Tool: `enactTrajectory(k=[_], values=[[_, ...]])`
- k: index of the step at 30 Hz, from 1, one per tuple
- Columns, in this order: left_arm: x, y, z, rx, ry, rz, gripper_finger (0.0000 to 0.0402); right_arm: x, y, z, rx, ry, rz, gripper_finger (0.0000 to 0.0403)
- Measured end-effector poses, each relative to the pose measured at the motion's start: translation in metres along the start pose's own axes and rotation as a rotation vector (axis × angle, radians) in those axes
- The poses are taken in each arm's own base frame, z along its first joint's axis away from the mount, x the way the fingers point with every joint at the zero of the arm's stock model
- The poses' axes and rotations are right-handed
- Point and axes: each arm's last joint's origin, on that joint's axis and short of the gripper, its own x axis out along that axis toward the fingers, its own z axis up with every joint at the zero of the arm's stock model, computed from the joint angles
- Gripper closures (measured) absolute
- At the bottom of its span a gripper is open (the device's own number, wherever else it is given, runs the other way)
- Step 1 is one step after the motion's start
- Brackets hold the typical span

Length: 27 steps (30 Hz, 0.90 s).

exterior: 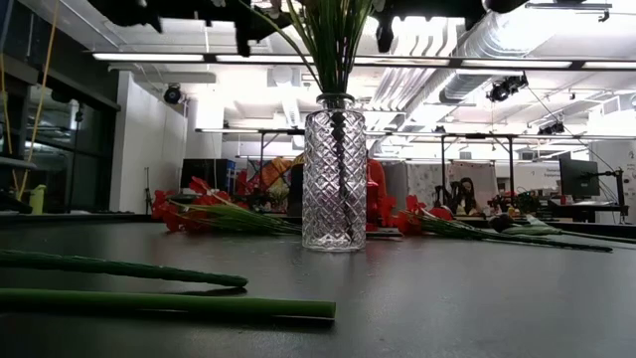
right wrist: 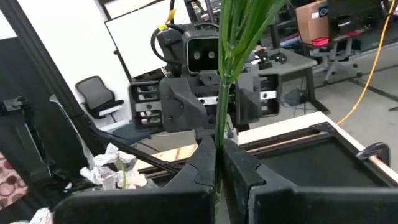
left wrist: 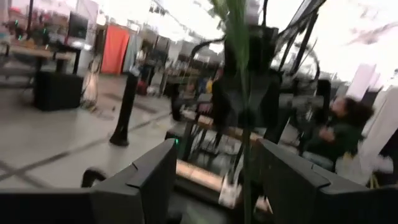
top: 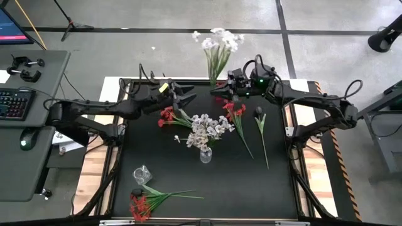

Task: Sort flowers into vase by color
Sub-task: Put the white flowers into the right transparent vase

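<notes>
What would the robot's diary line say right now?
right pincer: shut on white-bloomed green-stemmed flower bunch | left pincer: open beside stems | clear glass vase: white flowers

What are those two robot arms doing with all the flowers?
They are sorting fake flowers. The right hand is shut on the green stems of a white-flowered bunch at the table's far edge. The left hand faces it, open around the same stems. More white flowers stand in a clear glass vase; red flowers lie on the black table.

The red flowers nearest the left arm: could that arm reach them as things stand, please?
Probably yes: the left end effector is open, the red flowers lie close by on the mat, and nothing lies between them.
</notes>
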Motion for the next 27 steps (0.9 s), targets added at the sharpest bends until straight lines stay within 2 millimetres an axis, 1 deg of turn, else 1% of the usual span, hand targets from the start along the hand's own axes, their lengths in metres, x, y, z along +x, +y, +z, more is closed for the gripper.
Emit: enactTrajectory(k=[4, 8, 12, 17, 21, 23, 24, 27], values=[[-0.015, -0.001, 0.005, 0.027, 0.079, 0.013, 0.0193, -0.012, 0.003, -0.001, -0.012, 0.074, -0.026, 0.0403], [-0.03, -0.002, -0.004, 0.011, 0.119, 0.004, 0.0193, -0.025, 0.011, -0.001, -0.027, 0.133, -0.038, 0.0403], [-0.049, -0.001, -0.02, -0.06, 0.138, -0.008, 0.0193, -0.043, 0.019, -0.005, -0.017, 0.236, -0.072, 0.0403], [-0.073, -0.001, -0.045, -0.151, 0.141, 0.041, 0.0193, -0.074, 0.033, -0.008, -0.007, 0.347, -0.173, 0.0403], [-0.084, -0.007, -0.065, -0.175, 0.193, 0.063, 0.0193, -0.097, 0.05, -0.01, 0.027, 0.4, -0.195, 0.0403], [-0.087, -0.013, -0.073, -0.174, 0.221, 0.054, 0.0193, -0.105, 0.058, -0.016, 0.059, 0.388, -0.177, 0.0403], [-0.088, -0.017, -0.076, -0.167, 0.243, 0.049, 0.0193, -0.109, 0.061, -0.024, 0.091, 0.387, -0.168, 0.0403], [-0.091, -0.027, -0.086, -0.142, 0.308, 0.038, 0.0193, -0.118, 0.069, -0.055, 0.207, 0.357, -0.145, 0.0403]])
